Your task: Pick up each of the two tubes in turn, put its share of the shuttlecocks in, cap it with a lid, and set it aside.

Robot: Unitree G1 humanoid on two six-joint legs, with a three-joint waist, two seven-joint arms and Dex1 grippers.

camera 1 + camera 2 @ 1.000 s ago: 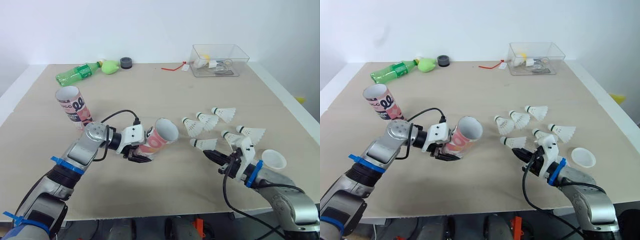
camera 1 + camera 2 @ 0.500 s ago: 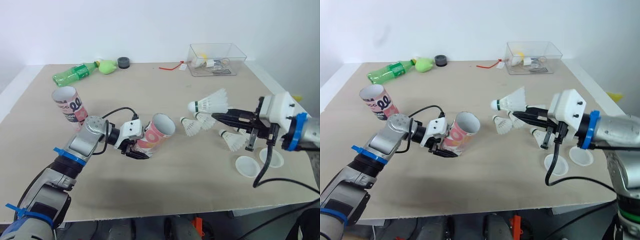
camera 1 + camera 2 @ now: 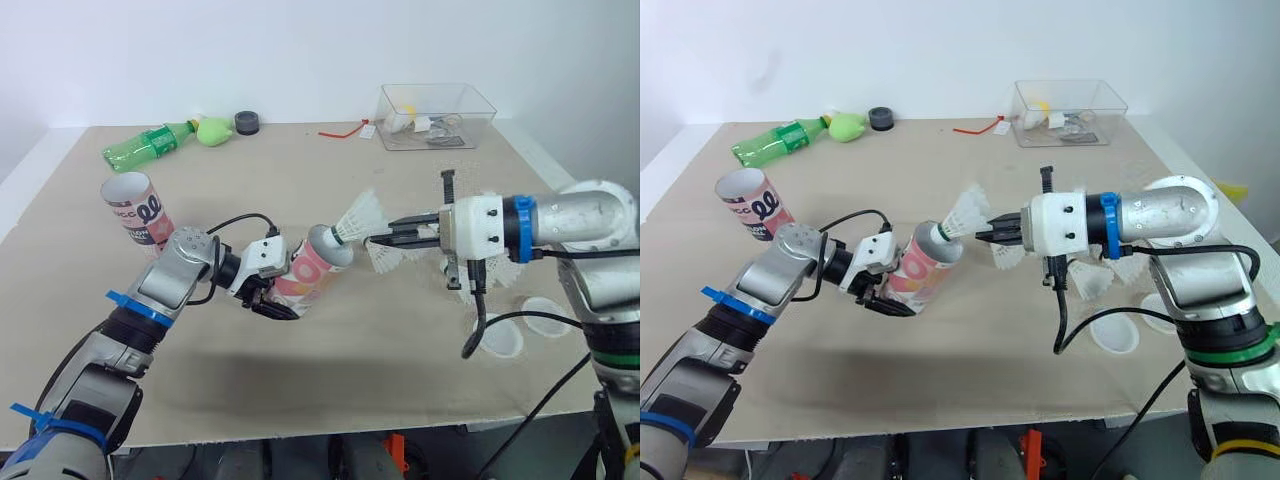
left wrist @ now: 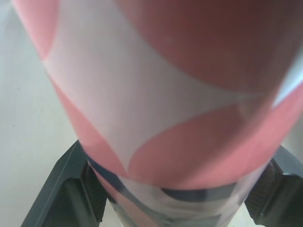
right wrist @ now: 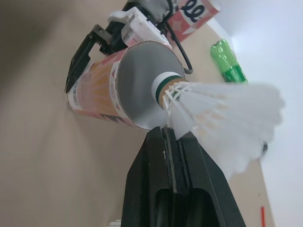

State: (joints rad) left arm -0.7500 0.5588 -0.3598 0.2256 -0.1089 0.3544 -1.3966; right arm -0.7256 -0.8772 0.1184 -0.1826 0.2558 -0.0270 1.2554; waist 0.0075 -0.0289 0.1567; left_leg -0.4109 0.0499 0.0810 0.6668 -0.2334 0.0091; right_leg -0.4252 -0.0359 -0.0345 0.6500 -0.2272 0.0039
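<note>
The left gripper [image 3: 270, 298] is clamped around the pink-and-white cardboard tube [image 3: 318, 272], tilting its open mouth toward the right gripper [image 3: 375, 239]; those fingers, pinched together on a white feathered shuttlecock [image 3: 357, 218], hold its green-banded cork at that mouth, likely for nose-first entry.

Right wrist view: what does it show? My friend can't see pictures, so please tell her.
The right gripper pinches a white shuttlecock by its feathers, with the cork tip at the open mouth of a pink tube. The left gripper holds that tube; a second tube and a green bottle are behind.
</note>
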